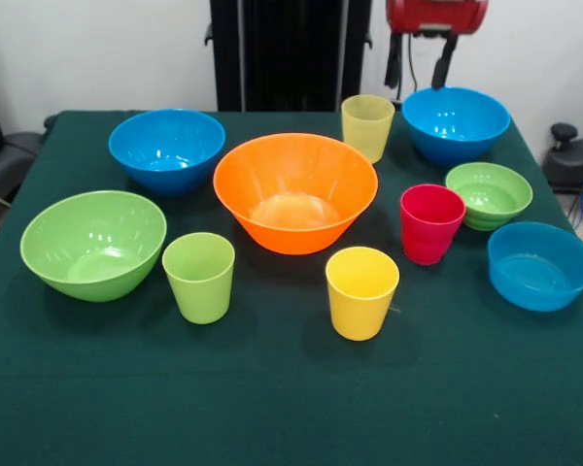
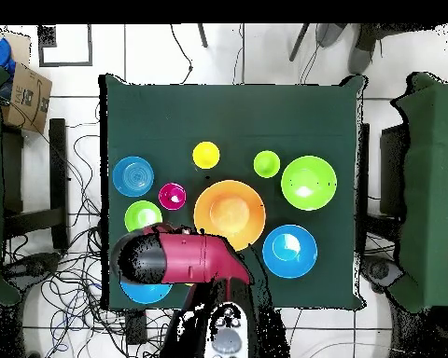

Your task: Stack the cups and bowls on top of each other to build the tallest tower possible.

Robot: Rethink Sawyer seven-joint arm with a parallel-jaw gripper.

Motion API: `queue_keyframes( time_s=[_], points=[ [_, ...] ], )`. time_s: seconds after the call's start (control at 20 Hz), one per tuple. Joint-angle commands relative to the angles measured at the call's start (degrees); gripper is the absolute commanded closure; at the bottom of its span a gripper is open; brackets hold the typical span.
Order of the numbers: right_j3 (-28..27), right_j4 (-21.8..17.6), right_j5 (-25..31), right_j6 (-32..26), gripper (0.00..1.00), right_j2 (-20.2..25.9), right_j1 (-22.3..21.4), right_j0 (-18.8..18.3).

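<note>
The large orange bowl [image 1: 293,194] [image 2: 230,212] stands mid-table. Around it, each standing alone and upright, are two medium blue bowls [image 1: 166,149] [image 1: 455,123], a large lime green bowl [image 1: 92,243], a small green bowl [image 1: 488,194] and a shallow blue bowl [image 1: 540,264]. The cups are pale yellow [image 1: 366,126], red [image 1: 430,223], lime green [image 1: 198,277] and bright yellow [image 1: 361,291]. My gripper [image 1: 420,66] hangs open and empty above the back-right blue bowl. Overhead, the red arm [image 2: 167,258] hides the pale yellow cup and part of that blue bowl [image 2: 146,293].
A dark green cloth covers the table [image 1: 291,408]. Overhead, cables lie on the floor around it, a cardboard box [image 2: 24,93] sits at the left, and other green tables [image 2: 433,177] flank both sides.
</note>
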Motion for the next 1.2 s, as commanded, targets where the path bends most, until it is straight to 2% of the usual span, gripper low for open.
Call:
queue_keyframes(
  time_s=[0.05,0.4,0.85,1.2],
  points=[
    [-7.06,-0.89,-4.36,9.28,0.00,0.73,8.69,0.76],
    [-6.85,-0.93,-4.74,11.72,0.00,-2.46,9.45,1.34],
    [-8.69,-0.76,-4.08,17.89,0.00,-12.53,12.23,7.55],
    [-8.00,-0.04,-8.60,19.54,0.00,-13.08,13.98,7.82]
  ],
)
